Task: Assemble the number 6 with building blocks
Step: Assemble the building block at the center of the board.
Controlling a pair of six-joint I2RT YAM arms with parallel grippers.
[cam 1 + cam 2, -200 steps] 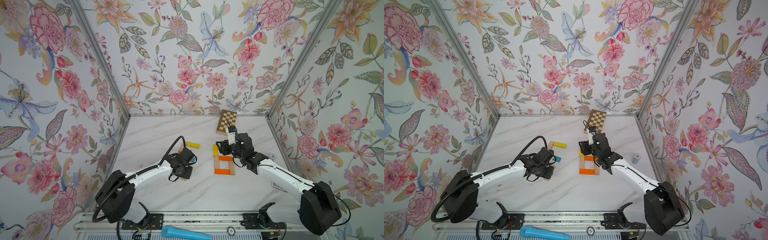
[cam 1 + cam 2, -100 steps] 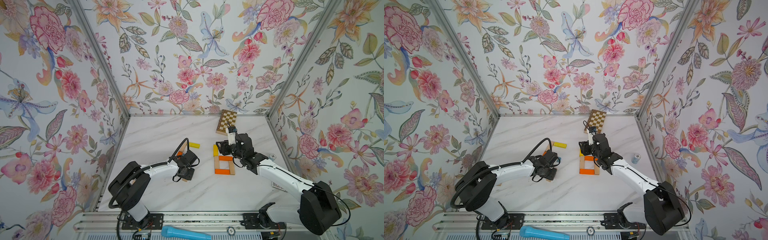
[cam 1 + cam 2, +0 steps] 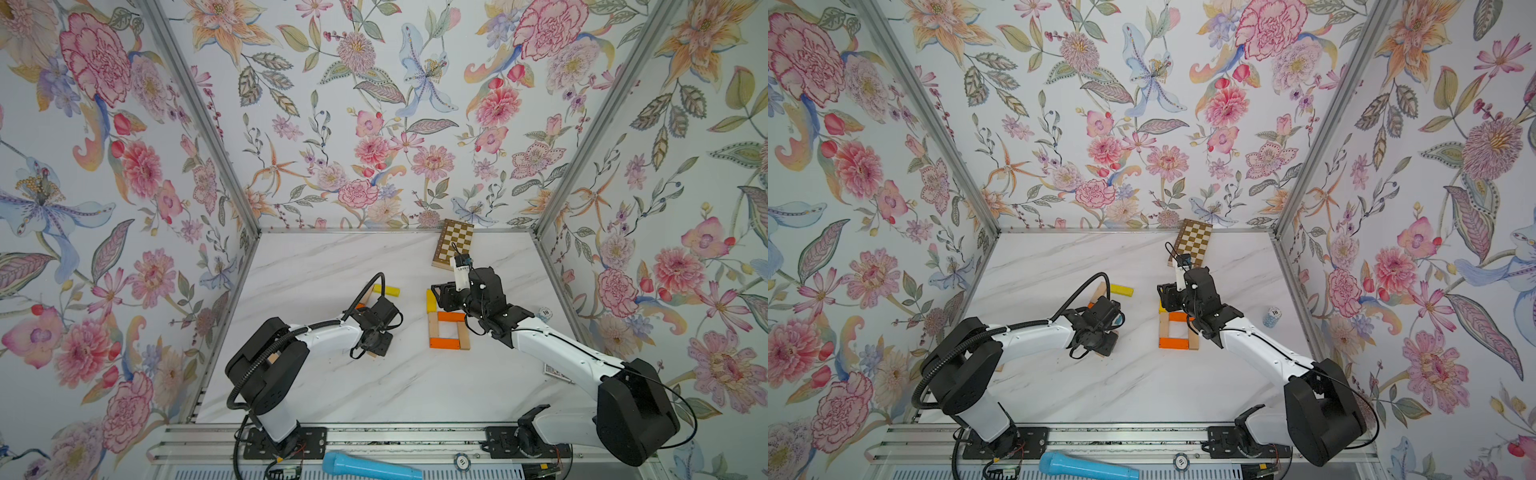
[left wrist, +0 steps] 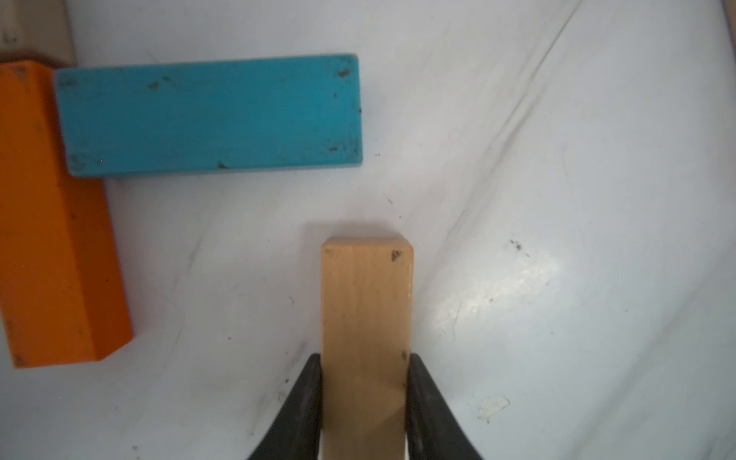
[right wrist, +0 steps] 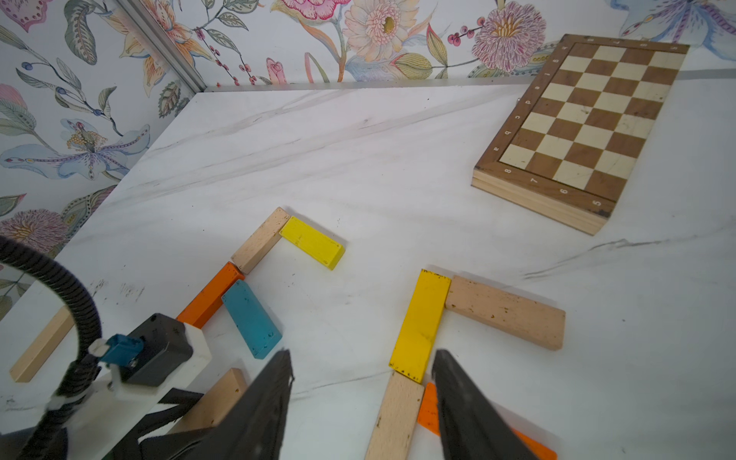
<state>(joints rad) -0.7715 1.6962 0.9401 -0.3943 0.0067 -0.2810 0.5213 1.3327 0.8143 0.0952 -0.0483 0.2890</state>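
Beige block (image 4: 366, 294) clamped in the left gripper (image 4: 364, 360); number 6 (image 3: 444, 343) beneath the right gripper (image 5: 360, 354).
The jaws press the beige block's long sides close above the marble desk (image 4: 557, 159), left of its middle, beside a teal block (image 4: 211, 115) touching an orange block (image 4: 51, 223). The right gripper stands partly open, holding nothing, over the yellow stem (image 5: 420, 322); the number 6 lies right of the desk's middle, in front of the chessboard (image 3: 453, 247) at the back edge.
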